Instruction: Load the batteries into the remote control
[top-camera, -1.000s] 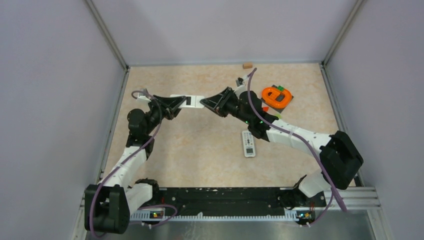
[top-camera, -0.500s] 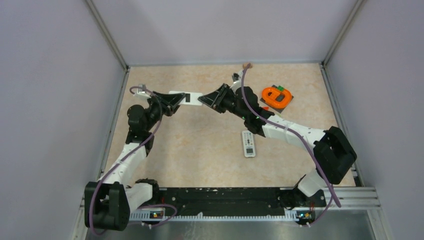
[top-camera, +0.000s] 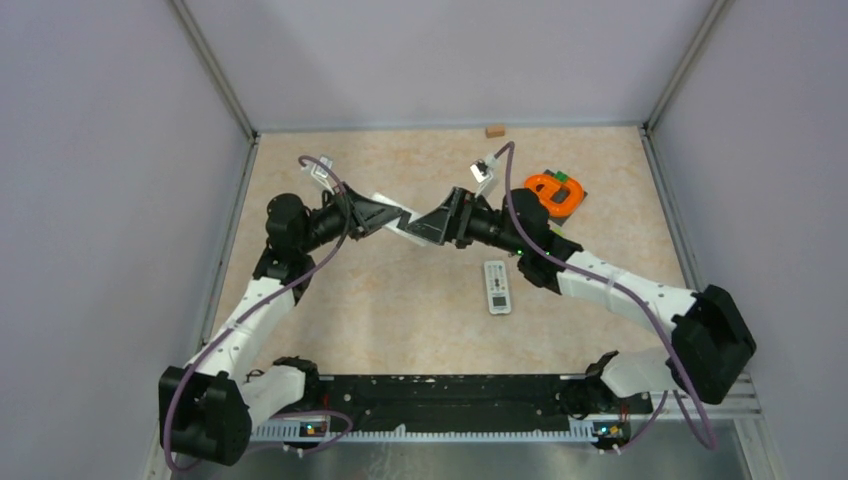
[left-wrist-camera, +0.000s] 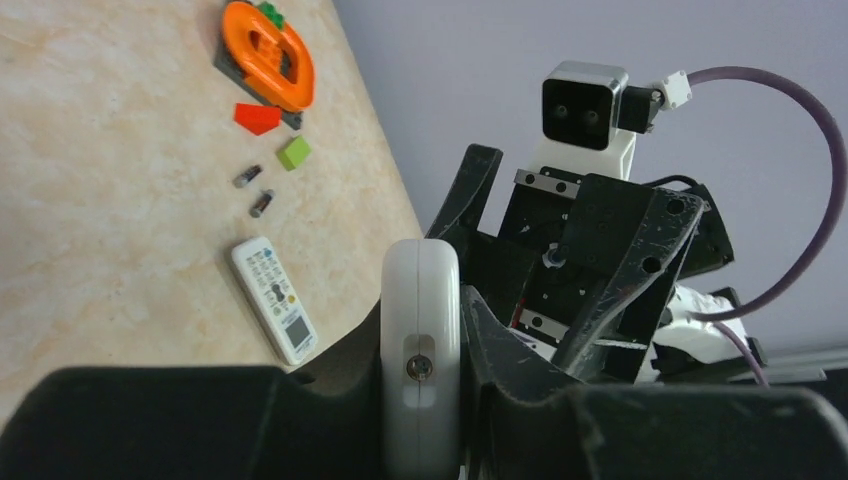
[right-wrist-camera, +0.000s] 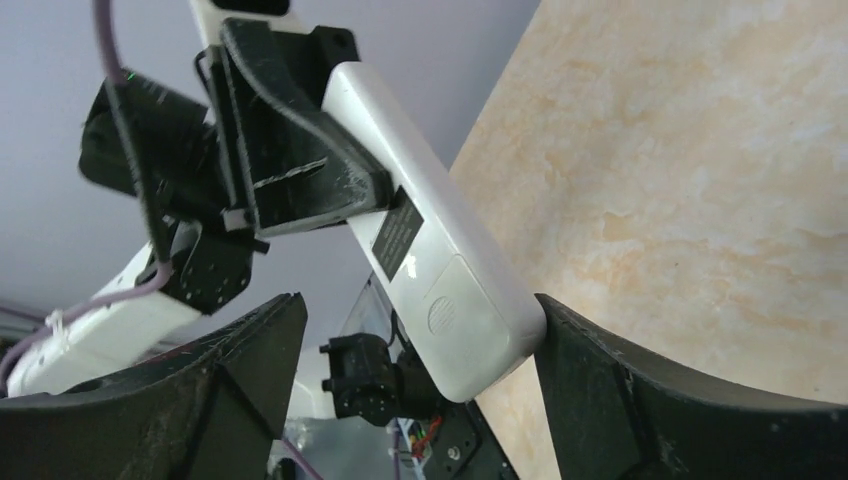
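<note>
Left tool clamps remote at end.

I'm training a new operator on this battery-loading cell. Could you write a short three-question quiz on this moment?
1. True or false: the left end effector is shut on a white remote held off the table.
2. In the left wrist view, how many batteries lie on the table? A one, B two, C five.
3. Fill in: the right end effector has its jaws ____ around that remote's free end.
Key: 1 true; 2 B; 3 open.
</note>
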